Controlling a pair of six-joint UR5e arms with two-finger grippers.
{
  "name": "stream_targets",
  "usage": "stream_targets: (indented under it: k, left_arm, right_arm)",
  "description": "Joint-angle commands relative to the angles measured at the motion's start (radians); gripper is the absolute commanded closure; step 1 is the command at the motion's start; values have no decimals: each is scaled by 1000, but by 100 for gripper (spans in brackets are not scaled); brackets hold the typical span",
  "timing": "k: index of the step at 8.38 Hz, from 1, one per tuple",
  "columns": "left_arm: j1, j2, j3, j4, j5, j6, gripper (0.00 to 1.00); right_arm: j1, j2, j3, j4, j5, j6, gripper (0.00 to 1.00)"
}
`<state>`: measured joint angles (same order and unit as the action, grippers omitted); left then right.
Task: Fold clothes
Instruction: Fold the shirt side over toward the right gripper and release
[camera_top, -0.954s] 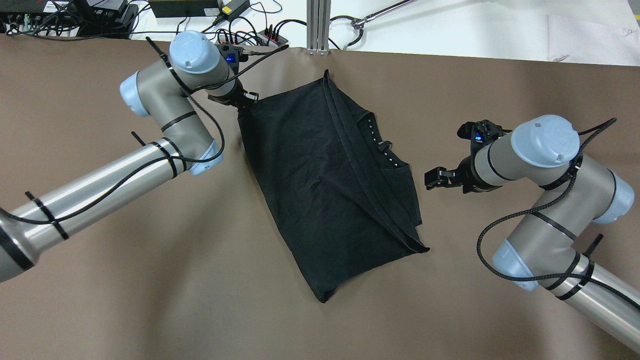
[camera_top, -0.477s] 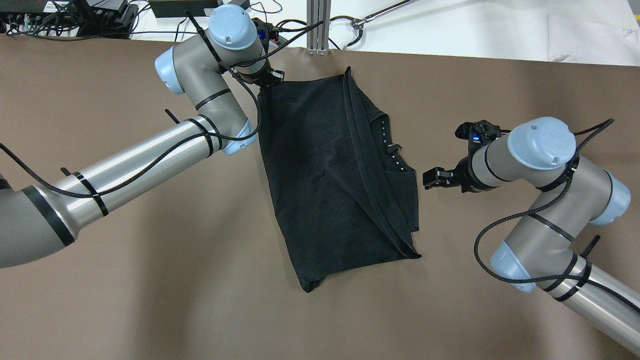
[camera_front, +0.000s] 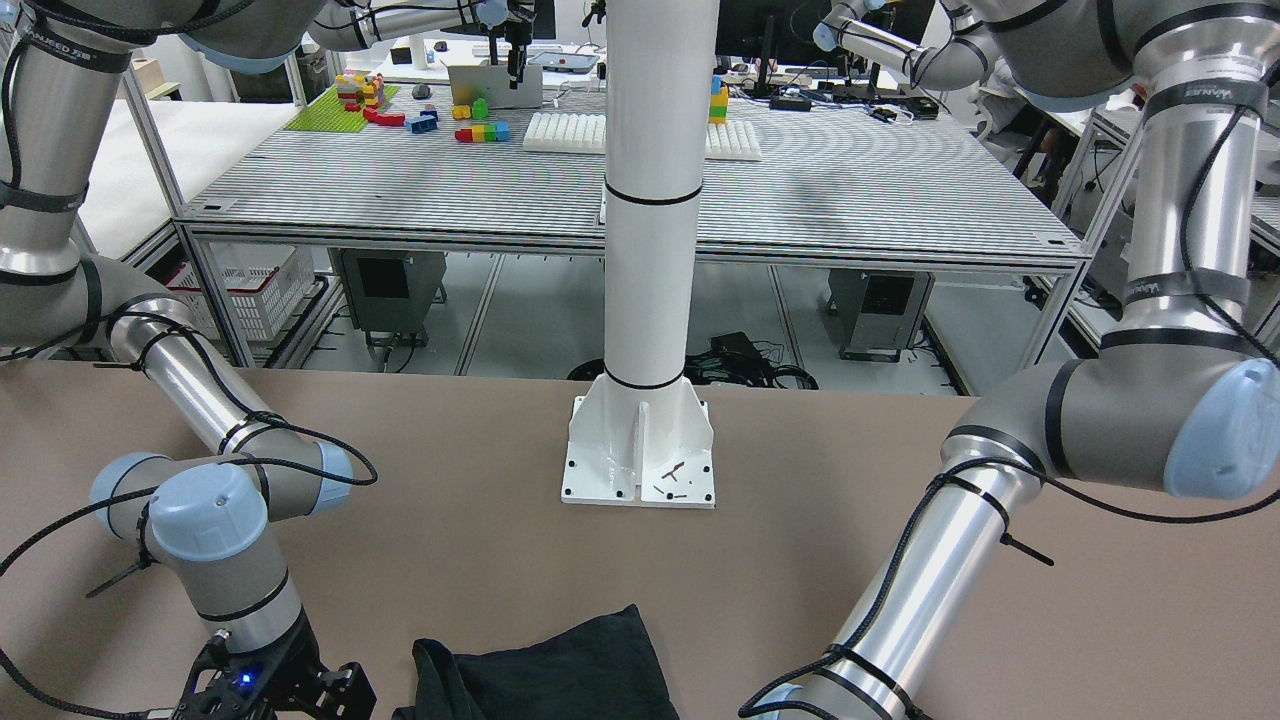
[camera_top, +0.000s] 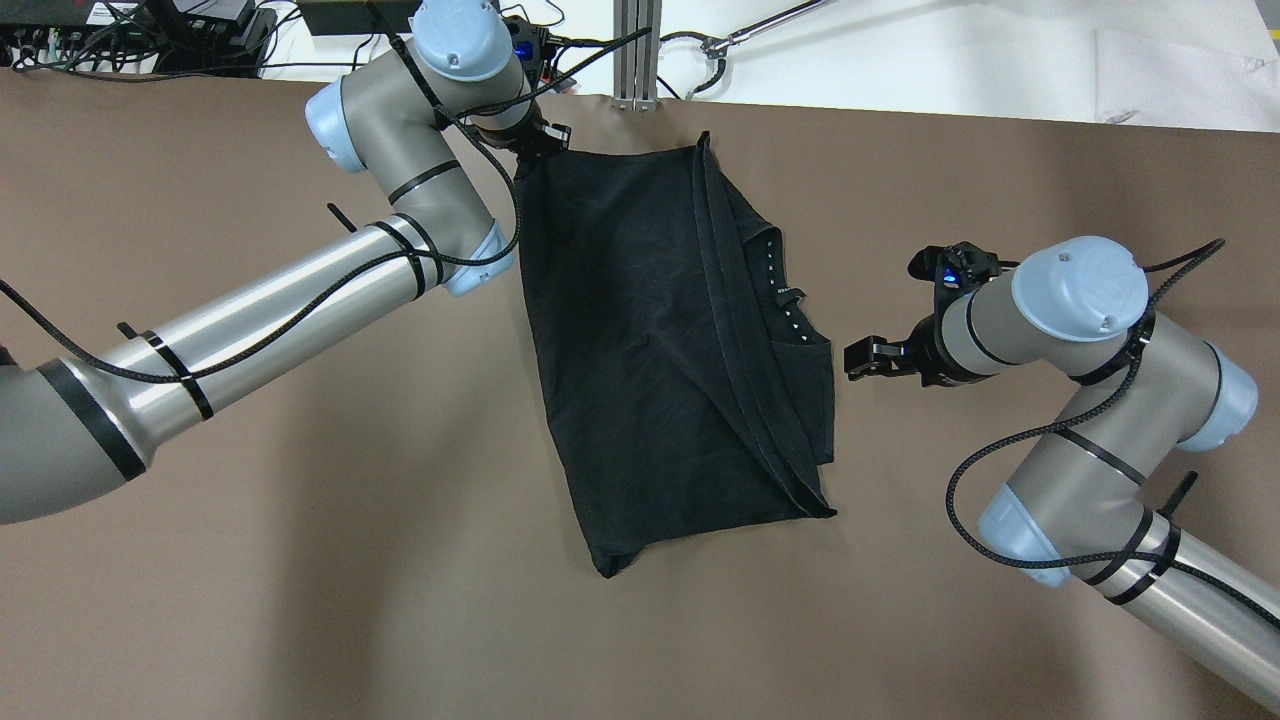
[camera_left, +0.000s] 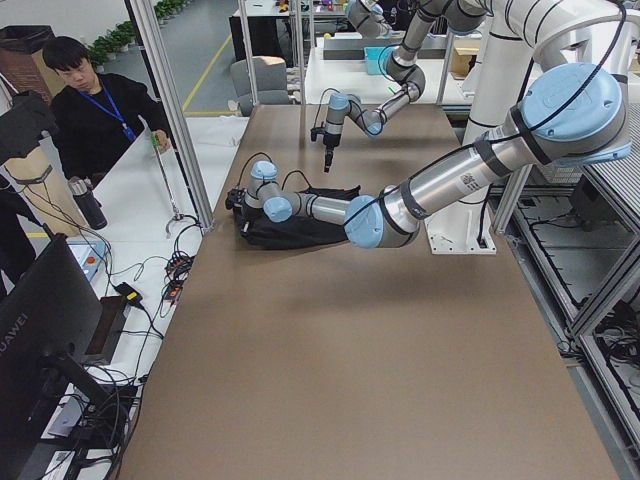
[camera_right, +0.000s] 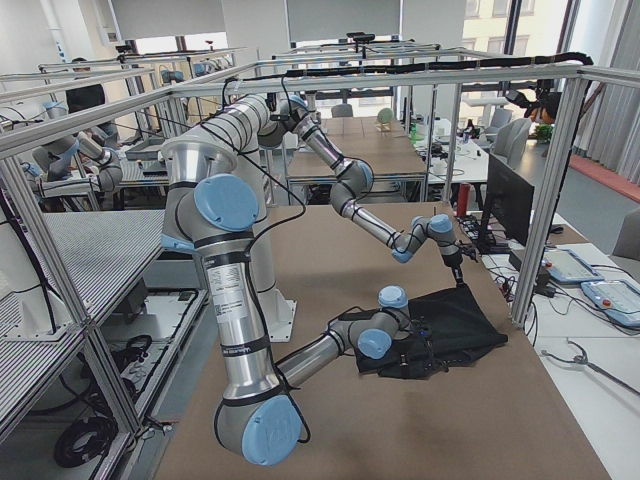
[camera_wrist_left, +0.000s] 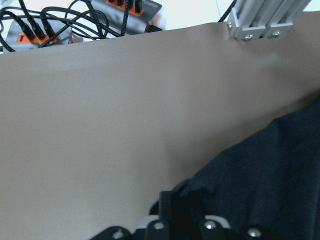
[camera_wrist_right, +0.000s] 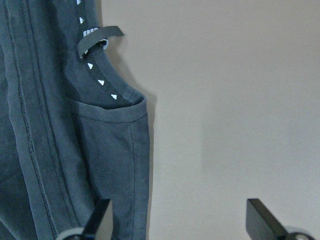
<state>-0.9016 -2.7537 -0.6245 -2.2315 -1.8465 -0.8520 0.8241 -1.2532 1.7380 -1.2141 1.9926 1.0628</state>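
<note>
Pinching the black garment (camera_top: 650, 340): left pincer (camera_top: 537, 148) (right pincer (camera_top: 857, 360) gapes).

1. The table (camera_top: 300, 600) is looked down on from above and behind the robot, with the black garment (camera_top: 640, 350) near the middle.
2. From across the table the white post (camera_front: 650, 250) is faced at 12 o'clock; only the garment's edge is caught, at 6 o'clock.
3. The table is viewed lengthwise from both ends, from far off; the garment is shared.
4. By the wrist cameras the garment is seen closely: at 5 o'clock (left), at 9 o'clock (right).
</note>
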Motion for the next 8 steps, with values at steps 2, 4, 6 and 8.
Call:
stream_targets:
  k: [2,4,6,8]
  left_arm:
    - [-114,104,-183,32,-195,47,6]
    - [-99,135,-222,32,-191,38,6]
    - [-91,137,-221,32,-189,41,6]
    - [-89,137,-219,32,-189,45,6]
  right_arm:
    - [-28,3,-38,4,-67,60,9]
    - [-46,0,-61,22,-78,233,11]
    - [-116,-3,-119,190,-136,462,15]
    - [-178,1,-159,255,-222,539,23]
